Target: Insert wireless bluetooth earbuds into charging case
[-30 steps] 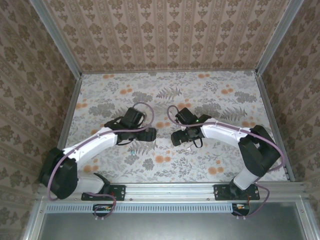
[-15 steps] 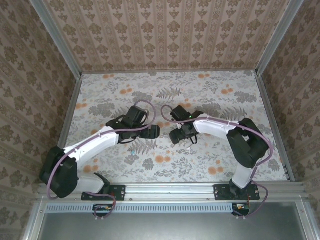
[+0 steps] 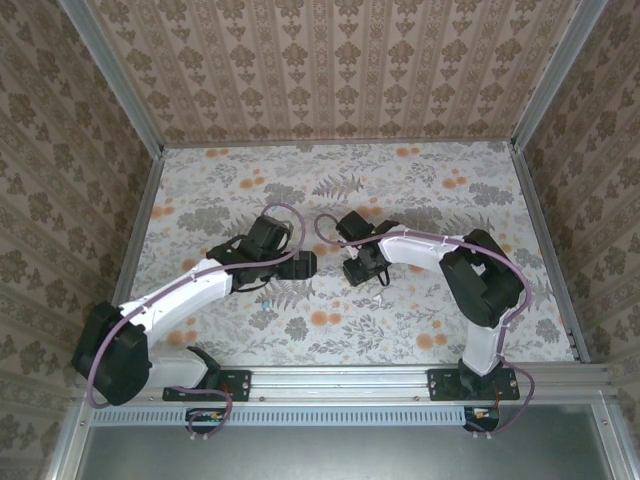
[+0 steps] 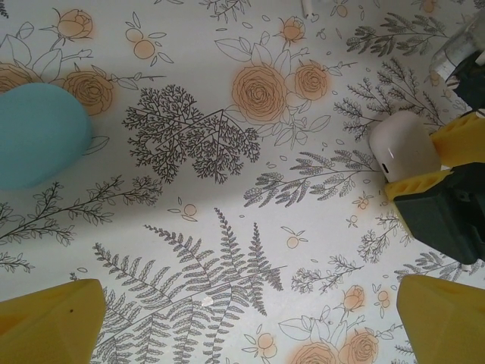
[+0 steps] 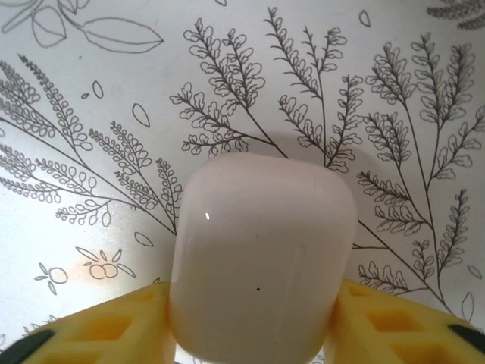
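Step in hand: securing white charging case [image 5: 261, 258] before loading. Jaws of right gripper [image 5: 258, 326] pinch case on both sides, low over floral table [image 4: 227, 250], mid-table. Jaws of left gripper [image 4: 246, 326] spread wide, empty, facing it. Off to side, teal case [image 4: 38, 144]. At far edge, tiny white bit [image 4: 306, 7], possibly earbud, too small to tell. Next probably calls for steady hold, lid opened, bud fetched

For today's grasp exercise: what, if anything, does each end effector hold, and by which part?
The right end effector grips the white case by its two opposite sides. The left end effector is open, holding nothing.
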Motion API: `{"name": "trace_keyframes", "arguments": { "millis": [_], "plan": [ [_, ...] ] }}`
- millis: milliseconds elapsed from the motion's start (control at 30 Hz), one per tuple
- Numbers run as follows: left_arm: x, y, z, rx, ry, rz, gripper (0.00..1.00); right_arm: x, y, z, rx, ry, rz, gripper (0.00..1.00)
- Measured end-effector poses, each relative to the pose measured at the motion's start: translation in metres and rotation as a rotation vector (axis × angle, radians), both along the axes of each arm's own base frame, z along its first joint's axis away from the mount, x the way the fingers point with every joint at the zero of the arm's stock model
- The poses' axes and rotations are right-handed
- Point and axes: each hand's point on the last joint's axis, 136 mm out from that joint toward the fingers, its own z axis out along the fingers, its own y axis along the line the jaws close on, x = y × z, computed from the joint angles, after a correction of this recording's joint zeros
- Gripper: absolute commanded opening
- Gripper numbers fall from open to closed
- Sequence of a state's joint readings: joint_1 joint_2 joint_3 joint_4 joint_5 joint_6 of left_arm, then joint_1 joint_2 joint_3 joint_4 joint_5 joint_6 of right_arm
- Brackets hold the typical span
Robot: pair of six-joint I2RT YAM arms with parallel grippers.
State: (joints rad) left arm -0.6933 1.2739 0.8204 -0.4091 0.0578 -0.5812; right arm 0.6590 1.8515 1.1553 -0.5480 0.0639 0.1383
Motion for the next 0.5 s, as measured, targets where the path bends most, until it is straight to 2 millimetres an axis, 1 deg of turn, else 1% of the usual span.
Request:
{"name": "trace_keyframes", "arguments": {
  "millis": [100,200,300,400,500],
  "plan": [
    [-0.002,0.001,-0.002,-0.007,0.011,-0.002,0.95,0.000,0.002,0.001,0.009,-0.006,0.014,0.38],
    [-0.004,0.003,-0.001,-0.030,0.021,-0.004,0.92,-0.003,0.000,0.003,0.021,-0.013,0.019,0.37],
    [-0.003,0.011,0.007,-0.076,0.018,0.005,0.90,-0.010,-0.003,0.014,0.037,-0.034,0.037,0.36],
    [-0.001,0.021,0.025,-0.147,-0.016,0.022,0.89,-0.015,-0.002,0.041,0.078,-0.104,0.076,0.37],
    [-0.004,0.024,0.051,-0.236,-0.100,-0.003,0.88,-0.021,0.007,0.079,0.140,-0.212,0.145,0.37]
  ]
}}
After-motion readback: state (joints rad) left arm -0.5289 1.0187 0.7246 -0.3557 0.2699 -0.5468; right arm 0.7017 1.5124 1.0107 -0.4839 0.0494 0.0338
